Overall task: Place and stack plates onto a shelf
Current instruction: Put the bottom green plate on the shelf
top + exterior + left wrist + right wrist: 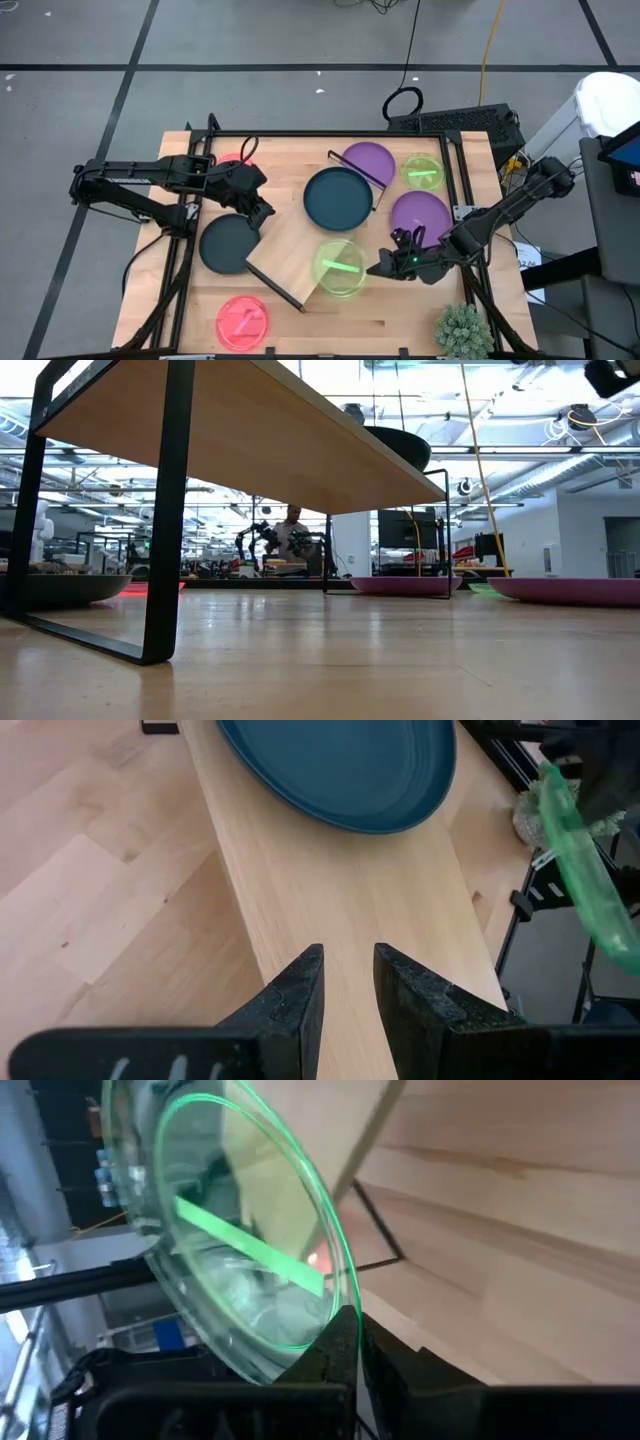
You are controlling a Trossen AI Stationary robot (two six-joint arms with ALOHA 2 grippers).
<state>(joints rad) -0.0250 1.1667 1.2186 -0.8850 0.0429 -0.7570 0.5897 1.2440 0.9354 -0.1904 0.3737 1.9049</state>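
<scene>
A: What carries everything?
B: A light-wood table (400, 320) in a black frame, on a grey floor crossed by dark lines. At its near edge lie a pink plate (242, 320) toward the left corner and a spiky green plant (462, 330) at the right corner. The low view looks past the table into a lab with benches and a person far off.

A: And the shelf?
B: The shelf (300, 255) lies slantwise across the table's middle, with a dark teal plate (339, 197) on its far part. A dark plate (226, 244) sits beside its left end. Two purple plates (420, 214) and a second lime-green plate (422, 171) lie toward the far right corner.

A: The hands?
B: The right hand (385, 267), reaching in from the right, is clamped tight on the rim of a lime-green plate (240, 1260), which it holds tilted at the shelf's near side. The left hand (348, 985) hovers over the shelf's left end, fingers a narrow gap apart, holding nothing.
</scene>
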